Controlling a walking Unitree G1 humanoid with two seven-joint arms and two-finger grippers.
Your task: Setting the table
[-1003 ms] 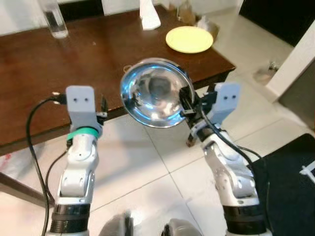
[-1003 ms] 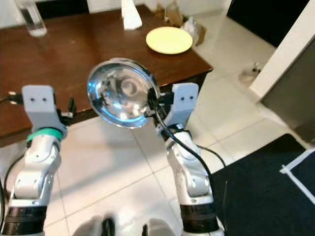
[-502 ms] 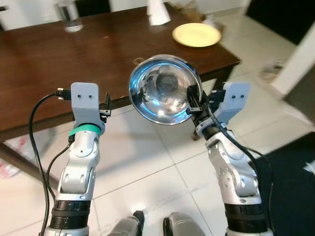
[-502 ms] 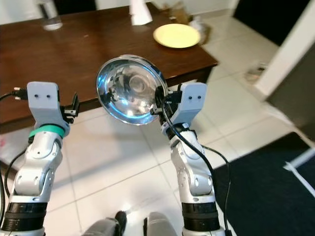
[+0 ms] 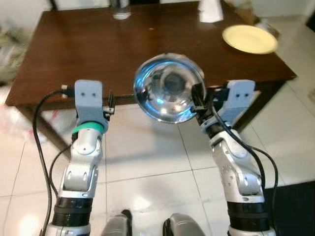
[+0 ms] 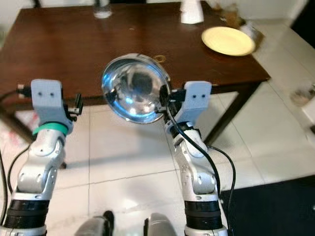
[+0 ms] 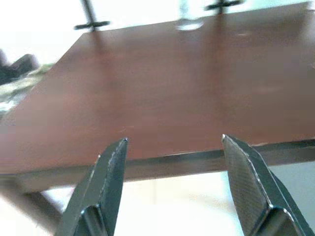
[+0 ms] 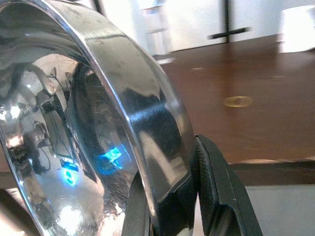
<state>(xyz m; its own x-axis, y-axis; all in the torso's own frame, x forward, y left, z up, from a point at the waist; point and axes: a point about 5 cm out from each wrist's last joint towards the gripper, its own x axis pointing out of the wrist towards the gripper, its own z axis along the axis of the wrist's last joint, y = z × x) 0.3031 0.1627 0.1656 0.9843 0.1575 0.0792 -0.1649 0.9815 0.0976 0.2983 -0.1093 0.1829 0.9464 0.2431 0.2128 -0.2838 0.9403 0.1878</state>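
Right gripper (image 8: 189, 196): two black fingers pinched on the rim of one steel bowl (image 5: 169, 88), one finger inside the lip, one outside, as seen in the right wrist view. Bowl held in the air, tipped on edge with its hollow facing the head camera, in front of the near edge of the table (image 5: 88, 46) and above the tiled floor (image 5: 142, 157).

Steel bowl, one: round, polished, mirror-bright; rolled rim; inner surface carries blue-tinted reflections and a dark patch at the centre. Fine scuffs visible on the inside in the right wrist view.

Left gripper (image 7: 172, 162): two black fingers spread well apart, nothing between them; raised beside the bowl, at the near edge of the table, pointing across the tabletop.

Dining table, one: dark brown wood, rectangular, glossy top.

On the table:
- Yellow plate (image 5: 249, 39), one: round, pale yellow, lying flat near the far right corner.
- Clear glass (image 5: 119, 9), one: at the far edge, upper part cut off by the frame.
- White object (image 5: 210, 11), one: at the far edge, left of the plate; cut off by the frame, kind cannot be told.
- Small golden mark or object (image 8: 237, 101), one: on the tabletop beyond the bowl; too small to identify.

Floor: light tiles with grey joints.
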